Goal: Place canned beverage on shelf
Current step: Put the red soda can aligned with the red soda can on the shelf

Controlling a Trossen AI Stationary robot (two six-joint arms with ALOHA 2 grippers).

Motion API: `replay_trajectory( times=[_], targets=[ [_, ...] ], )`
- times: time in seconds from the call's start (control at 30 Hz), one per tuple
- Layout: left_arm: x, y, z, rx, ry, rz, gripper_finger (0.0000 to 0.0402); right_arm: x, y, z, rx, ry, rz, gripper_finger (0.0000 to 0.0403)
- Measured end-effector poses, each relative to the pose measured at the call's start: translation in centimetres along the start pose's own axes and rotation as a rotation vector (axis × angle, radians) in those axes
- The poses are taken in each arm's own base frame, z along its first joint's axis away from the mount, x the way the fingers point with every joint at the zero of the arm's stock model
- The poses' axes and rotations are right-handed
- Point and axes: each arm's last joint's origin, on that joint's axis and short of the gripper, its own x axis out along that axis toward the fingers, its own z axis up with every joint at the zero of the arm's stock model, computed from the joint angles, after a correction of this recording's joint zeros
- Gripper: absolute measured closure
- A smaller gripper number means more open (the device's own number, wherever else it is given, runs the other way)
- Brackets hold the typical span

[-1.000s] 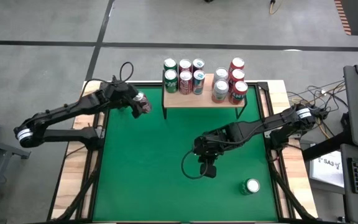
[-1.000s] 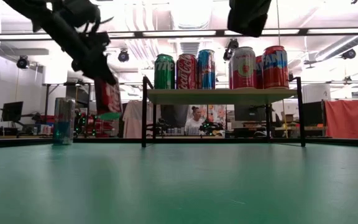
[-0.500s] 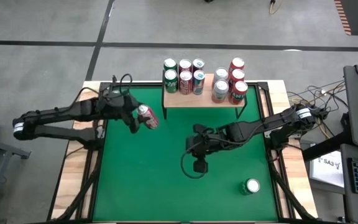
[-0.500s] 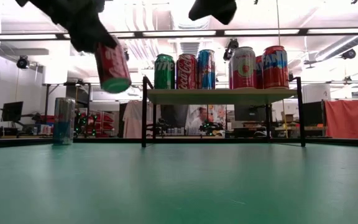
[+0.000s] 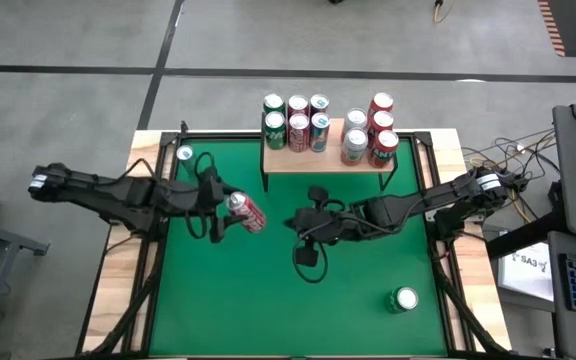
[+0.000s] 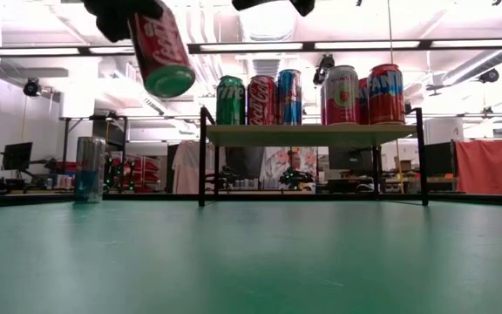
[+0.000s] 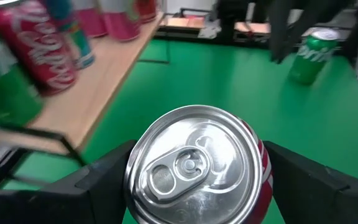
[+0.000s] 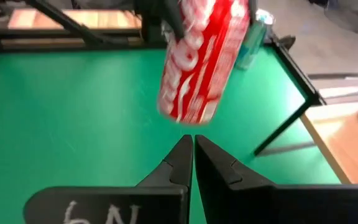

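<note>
Left gripper [image 5: 226,207] pinches the red can [image 5: 247,212], tilted in the air, the shelf [image 5: 328,158] well beyond its fingertips and already crowded. Right gripper [image 5: 306,255], pressed together, hovers opposite. Carry and set-down remain.

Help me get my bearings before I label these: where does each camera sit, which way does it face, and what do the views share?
High: above the table, looking straight down; both arms, left gripper, right gripper, shelf.
Low: at tabletop height, facing the shelf and room; arms enter from above.
Left wrist: behind the held red can; its fingers flank it.
Right wrist: behind its own shut fingers, facing the red can.
Shared: all four show the red can.
</note>
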Motion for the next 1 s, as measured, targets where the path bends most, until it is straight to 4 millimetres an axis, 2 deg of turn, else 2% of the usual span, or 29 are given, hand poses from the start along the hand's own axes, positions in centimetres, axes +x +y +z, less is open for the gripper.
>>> replay_trajectory(
  times=[0.13, 0.27, 0.4, 0.6, 0.77, 0.87, 1.0],
  targets=[
    [0.6, -1.3, 0.2, 0.013, -0.028, -0.045, 0.0103, 0.0, 0.1, 0.5, 0.003, -0.047, 0.008, 0.0382],
    [1.2, -1.9, 0.2, 0.024, -0.029, -0.058, 0.0103, 0.0, 0.1, 0.6, 0.011, -0.054, 0.012, 0.0338],
    [1.8, -2.2, 0.2, 0.028, -0.037, -0.058, 0.0103, 0.0, 0.1, 0.6, 0.055, -0.046, 0.072, 0.0265],
    [2.6, -2.6, 0.6, 0.065, -0.080, -0.063, 0.0103, 1.9, 0.5, -0.2, 0.069, -0.008, 0.095, 0.0140],
    [2.7, -2.7, 0.9, 0.071, -0.111, -0.066, 0.0103, 3.1, 0.3, -0.5, 0.080, -0.002, 0.074, 0.0062],
    [2.7, -2.7, 1.0, 0.074, -0.121, -0.067, 0.0103, 3.5, -0.1, -0.5, 0.090, -0.003, 0.065, 0.0038],
    [2.8, -2.8, 1.1, 0.077, -0.124, -0.067, 0.0103, 3.6, -0.4, -0.3, 0.103, -0.021, 0.057, 0.0033]
  ],
)
